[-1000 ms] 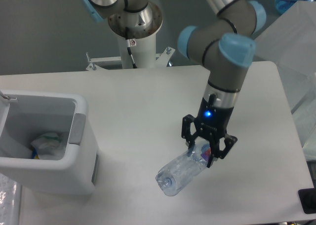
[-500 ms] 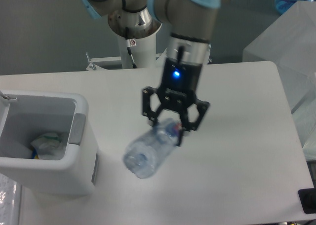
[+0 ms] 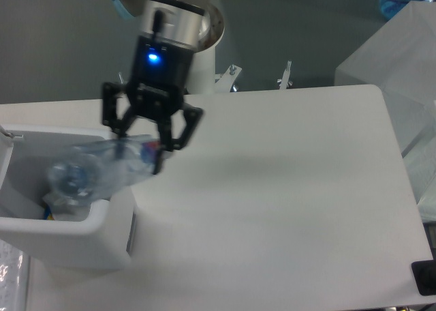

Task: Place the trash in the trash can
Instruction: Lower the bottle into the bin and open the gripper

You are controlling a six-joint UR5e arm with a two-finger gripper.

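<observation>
My gripper [image 3: 139,149] is shut on the clear plastic water bottle [image 3: 95,171], holding it near its pink-purple label end. The bottle lies tilted in the air, its cap end reaching over the opening of the white trash can [image 3: 102,237] at the left edge of the table. Under the bottle, inside the can, part of the crumpled white wrapper [image 3: 63,206] shows; the bottle covers most of it.
The arm's base column [image 3: 204,31] rises at the back of the white table [image 3: 286,188]. Translucent plastic sheeting [image 3: 395,45] hangs at the right edge. A small dark object [image 3: 424,278] sits at the table's front right corner.
The gripper has carried the bottle up and leftward, from the table's middle right to above the trash can's opening. The bottle stays gripped throughout.
</observation>
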